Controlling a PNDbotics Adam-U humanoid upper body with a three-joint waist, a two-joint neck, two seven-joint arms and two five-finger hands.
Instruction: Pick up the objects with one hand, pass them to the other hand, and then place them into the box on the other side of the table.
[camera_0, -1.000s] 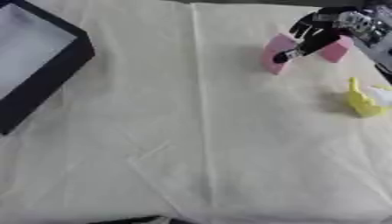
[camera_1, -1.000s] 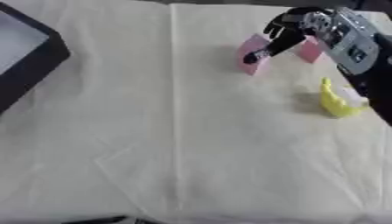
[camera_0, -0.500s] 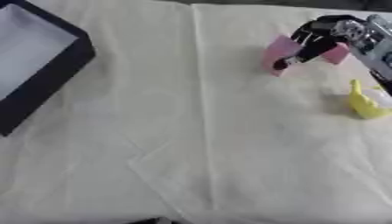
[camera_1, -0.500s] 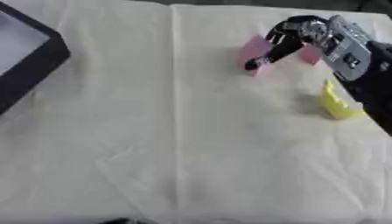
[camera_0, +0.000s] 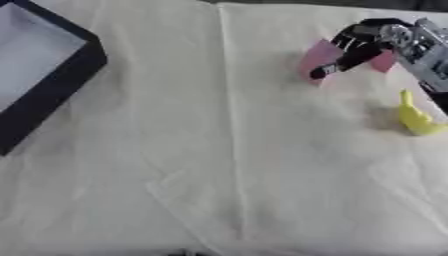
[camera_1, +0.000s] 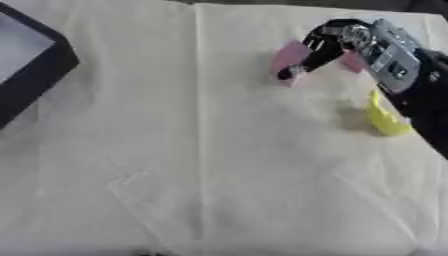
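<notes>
The robot's right arm enters from the upper right corner and slants down toward the middle of the table. Its black and silver right hand (camera_1: 337, 42) is bent at the wrist, with the dark fingers (camera_0: 337, 65) curled downward and leftward. The fingers wrap around a flat pink object (camera_0: 319, 57), which sits at the far right part of the table. The fingertips rest over the object's lower left part, and part of the pink surface also shows behind the hand, on its right side. The pink object stands tilted, its broad face turned toward the left, its long axis running roughly from lower left to upper right.

Near the hand, closer to the table's right edge, lies a yellow object (camera_0: 416, 117). It is narrow, with its long axis running from a thin upper tip down to a thicker lower end.

A cream cloth (camera_0: 219, 165) with fold creases covers the table. A dark box (camera_0: 61, 75) with a pale interior sits at the far left edge.

A sliver of the left hand shows at the bottom edge of both views.
</notes>
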